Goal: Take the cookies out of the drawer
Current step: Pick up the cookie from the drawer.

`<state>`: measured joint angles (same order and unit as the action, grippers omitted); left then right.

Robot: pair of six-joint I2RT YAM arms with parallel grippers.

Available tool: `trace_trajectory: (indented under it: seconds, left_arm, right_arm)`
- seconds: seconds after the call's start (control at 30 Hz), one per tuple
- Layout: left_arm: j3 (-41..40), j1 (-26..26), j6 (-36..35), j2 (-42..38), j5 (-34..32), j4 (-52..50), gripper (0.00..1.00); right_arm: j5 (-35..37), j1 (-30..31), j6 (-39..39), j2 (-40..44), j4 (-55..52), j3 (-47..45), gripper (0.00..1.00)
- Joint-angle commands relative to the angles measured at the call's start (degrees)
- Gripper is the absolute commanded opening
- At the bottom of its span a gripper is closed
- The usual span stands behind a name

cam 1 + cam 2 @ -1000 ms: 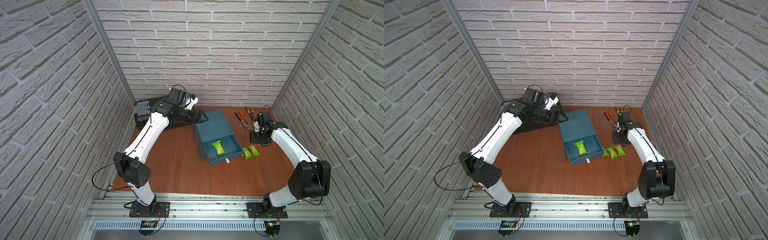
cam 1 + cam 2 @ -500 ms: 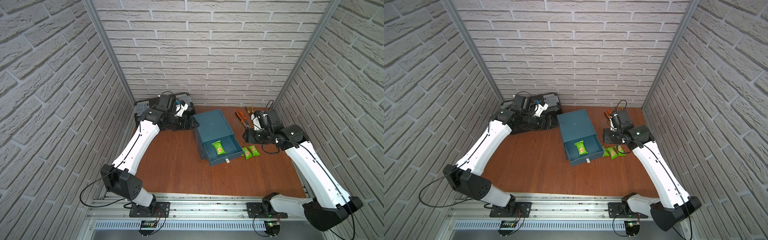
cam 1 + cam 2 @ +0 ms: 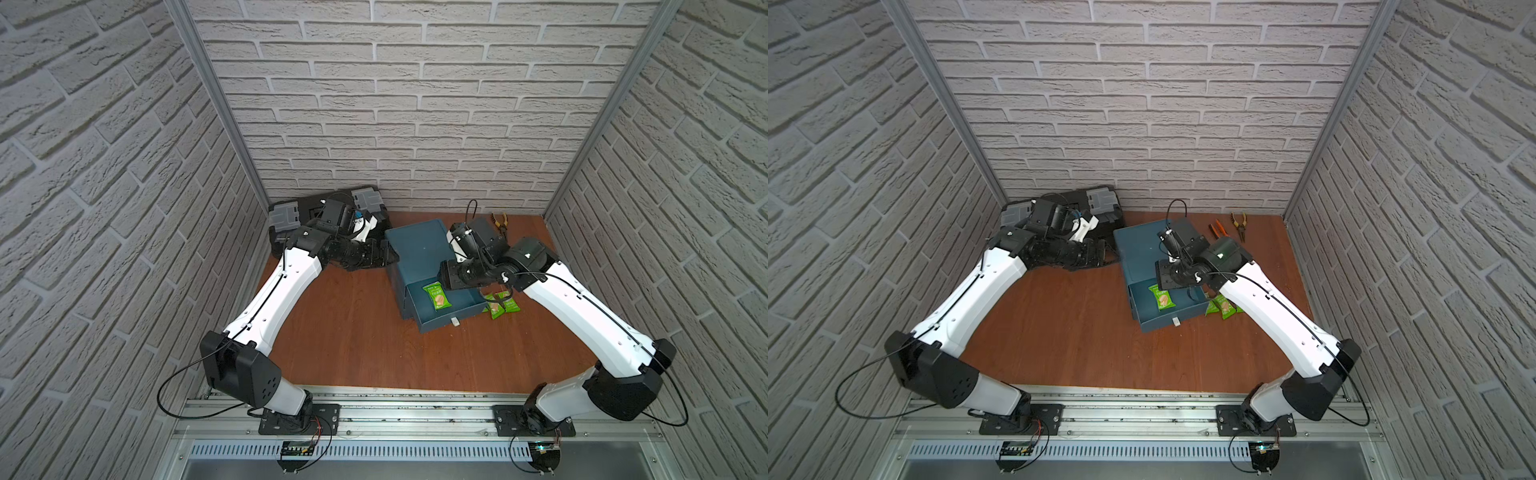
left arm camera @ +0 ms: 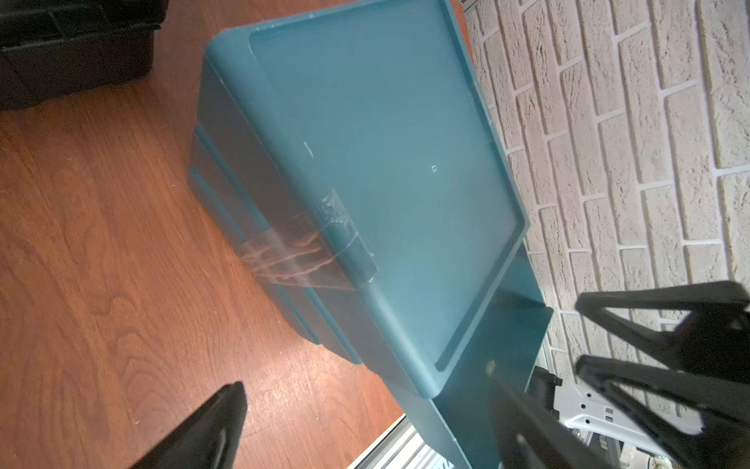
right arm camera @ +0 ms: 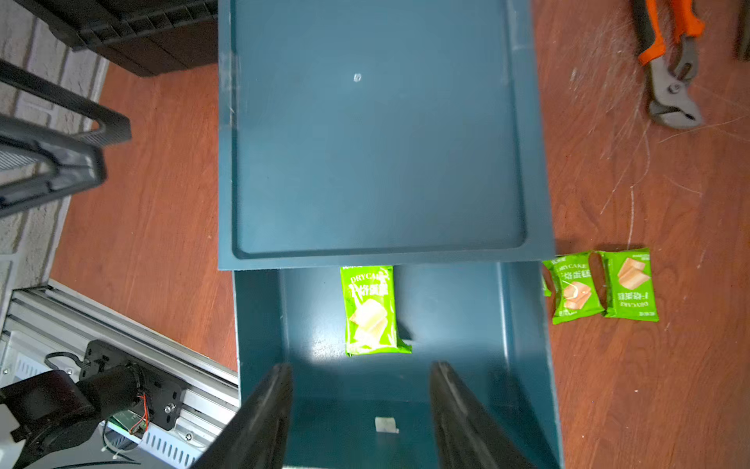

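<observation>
The teal cabinet (image 3: 415,249) has its drawer (image 3: 453,318) pulled open toward the front. One bright green cookie packet (image 5: 371,310) lies flat inside it, also visible in both top views (image 3: 436,297) (image 3: 1163,300). Three more green cookie packets (image 5: 576,286) (image 5: 629,284) lie side by side on the table, just right of the drawer (image 3: 500,303). My right gripper (image 5: 361,390) hovers over the drawer (image 5: 259,325), open, nothing between its fingers, the packet just beyond the tips. My left gripper (image 4: 367,381) is open and empty beside the cabinet's left side (image 3: 388,257).
Orange-handled pliers (image 5: 669,69) lie on the table behind the loose packets, near the back wall (image 3: 1239,224). A black toolbox (image 3: 299,212) fills the back left corner behind my left arm. Brick walls close in on three sides.
My right gripper has swung left from above the loose packets to over the open drawer, and its jaws have widened. My left arm has dropped lower beside the cabinet.
</observation>
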<state>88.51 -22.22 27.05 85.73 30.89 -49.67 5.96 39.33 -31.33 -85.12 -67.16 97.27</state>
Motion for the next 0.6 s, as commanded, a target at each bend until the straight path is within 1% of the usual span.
trace_trajectory:
  seconds: [0.0,0.23,0.37,0.57]
  left_arm:
    - [0.02,0.03,0.37,0.41,-0.09,2.94,0.98]
    - [0.5,-0.04,0.53,1.46,0.49,3.48,0.99]
    - [0.78,-0.04,0.32,1.78,0.74,3.42,0.99]
    - [1.97,-0.02,0.19,2.77,1.03,2.91,0.98]
  right_arm:
    - [0.46,1.25,-0.47,0.02,1.29,-1.55,0.62]
    - [0.92,2.96,3.2,-4.57,-0.84,-4.31,0.65]
    - [0.59,3.2,5.1,-6.95,-1.41,-4.2,0.68]
    - [2.86,3.14,7.78,-8.98,-1.94,-4.76,0.7]
